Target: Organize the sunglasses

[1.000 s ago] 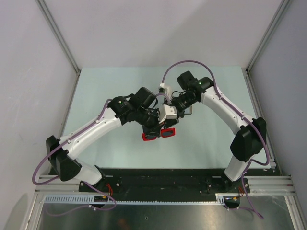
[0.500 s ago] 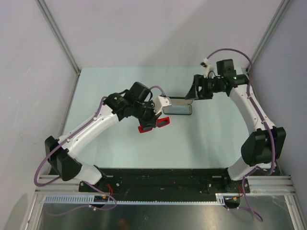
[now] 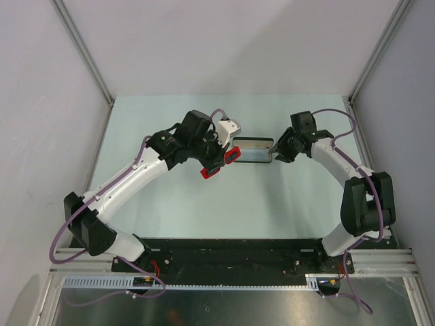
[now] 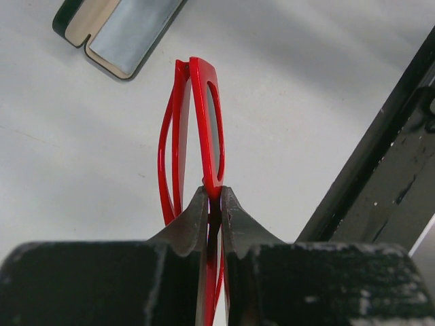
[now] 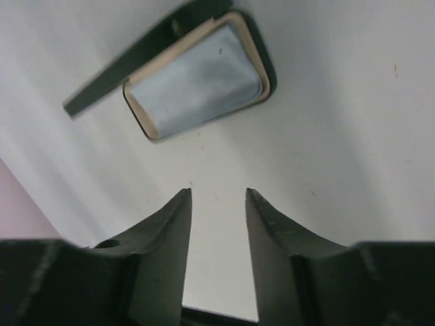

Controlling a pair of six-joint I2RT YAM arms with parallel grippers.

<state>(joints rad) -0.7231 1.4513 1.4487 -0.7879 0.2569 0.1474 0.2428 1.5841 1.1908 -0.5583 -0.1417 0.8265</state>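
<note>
Left wrist view is showing the left end effector (image 4: 214,198) clenching on the sunglasses (image 4: 202,122), pinching the thin red frame edge-on with the arms folded. It is holding them above the worktop (image 4: 81,176), near the open black case (image 4: 63,19). I am judging them light but brittle and slick, with lenses that scratch easily. Gripping the frame rim with gentle pressure, as now, is looking safest. The right end effector (image 5: 217,197) is hovering just short of the case, jaws parted with nothing between them. A pale blue cloth (image 5: 197,88) is lying inside the case, taking up its bed, and the opened lid and right arm are crowding the approach.
</note>
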